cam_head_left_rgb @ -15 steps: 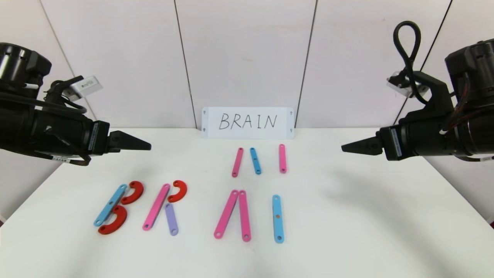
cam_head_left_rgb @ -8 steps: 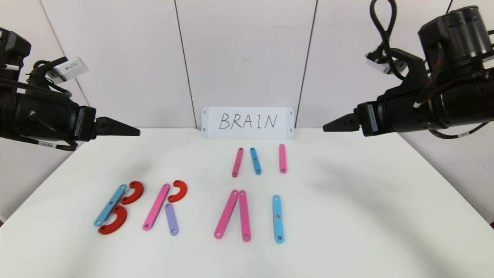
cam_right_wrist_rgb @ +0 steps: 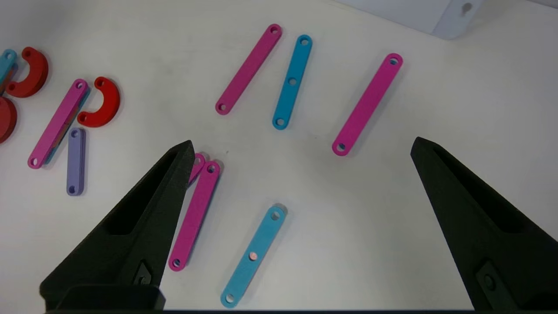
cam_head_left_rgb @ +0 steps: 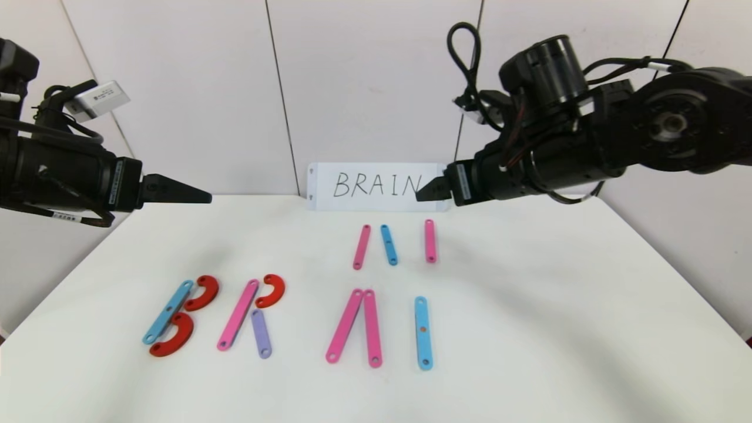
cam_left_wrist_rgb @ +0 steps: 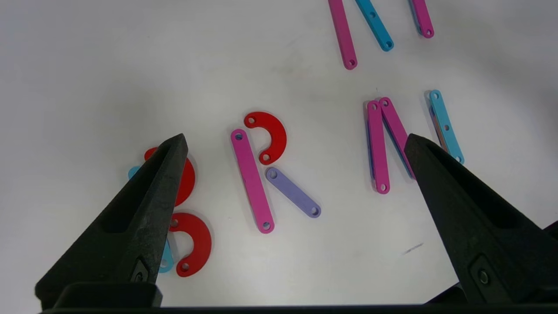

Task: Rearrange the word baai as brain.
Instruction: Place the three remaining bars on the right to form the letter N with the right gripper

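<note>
The front row of flat pieces reads B, R, A, I. The B is a blue strip [cam_head_left_rgb: 168, 311] with two red curves [cam_head_left_rgb: 201, 292]. The R is a pink strip [cam_head_left_rgb: 238, 314], a red curve [cam_head_left_rgb: 270, 291] and a purple strip [cam_head_left_rgb: 261, 333]. Two pink strips [cam_head_left_rgb: 354, 326] form the A. A blue strip [cam_head_left_rgb: 423, 332] is the I. Behind lie a pink strip [cam_head_left_rgb: 362, 247], a short blue strip [cam_head_left_rgb: 388, 244] and a pink strip [cam_head_left_rgb: 430, 241]. My right gripper [cam_head_left_rgb: 426, 192] is open, high above that back row. My left gripper [cam_head_left_rgb: 197, 197] is open, high at the far left.
A white card [cam_head_left_rgb: 377, 187] with handwritten BRAIN stands against the back wall, just behind my right gripper. The white table [cam_head_left_rgb: 558, 329] has bare surface to the right of the blue I strip and along the front edge.
My right arm has swung in from the far right toward the centre and now hovers by the card above the back strips. My left gripper rose slightly. No piece has moved.
</note>
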Tool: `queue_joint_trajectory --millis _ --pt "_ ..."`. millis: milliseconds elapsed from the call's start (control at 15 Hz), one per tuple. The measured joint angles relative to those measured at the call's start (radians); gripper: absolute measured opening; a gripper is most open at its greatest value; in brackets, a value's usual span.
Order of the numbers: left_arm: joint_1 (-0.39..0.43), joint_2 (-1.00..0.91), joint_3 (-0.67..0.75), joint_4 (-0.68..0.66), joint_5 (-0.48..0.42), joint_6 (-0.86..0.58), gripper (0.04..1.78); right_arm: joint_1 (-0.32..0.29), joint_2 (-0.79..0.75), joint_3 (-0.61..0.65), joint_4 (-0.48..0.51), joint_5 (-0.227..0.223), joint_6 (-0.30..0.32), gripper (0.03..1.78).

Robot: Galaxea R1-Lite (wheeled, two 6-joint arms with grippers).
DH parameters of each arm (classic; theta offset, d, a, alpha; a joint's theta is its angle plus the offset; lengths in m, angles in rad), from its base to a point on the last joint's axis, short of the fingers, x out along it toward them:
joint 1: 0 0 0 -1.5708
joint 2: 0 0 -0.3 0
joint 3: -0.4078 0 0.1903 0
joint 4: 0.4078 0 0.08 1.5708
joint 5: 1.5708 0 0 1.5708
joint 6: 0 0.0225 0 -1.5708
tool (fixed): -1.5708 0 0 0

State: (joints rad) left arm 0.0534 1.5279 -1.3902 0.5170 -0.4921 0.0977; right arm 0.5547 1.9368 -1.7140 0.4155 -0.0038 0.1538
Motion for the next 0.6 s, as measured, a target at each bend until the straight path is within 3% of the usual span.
queue_joint_trajectory --millis 600 --pt "0.001 0.015 -0.003 -0.005 0.001 0.0 1.74 0.094 0.317 -0.213 -0.132 -0.01 0.02 1.74"
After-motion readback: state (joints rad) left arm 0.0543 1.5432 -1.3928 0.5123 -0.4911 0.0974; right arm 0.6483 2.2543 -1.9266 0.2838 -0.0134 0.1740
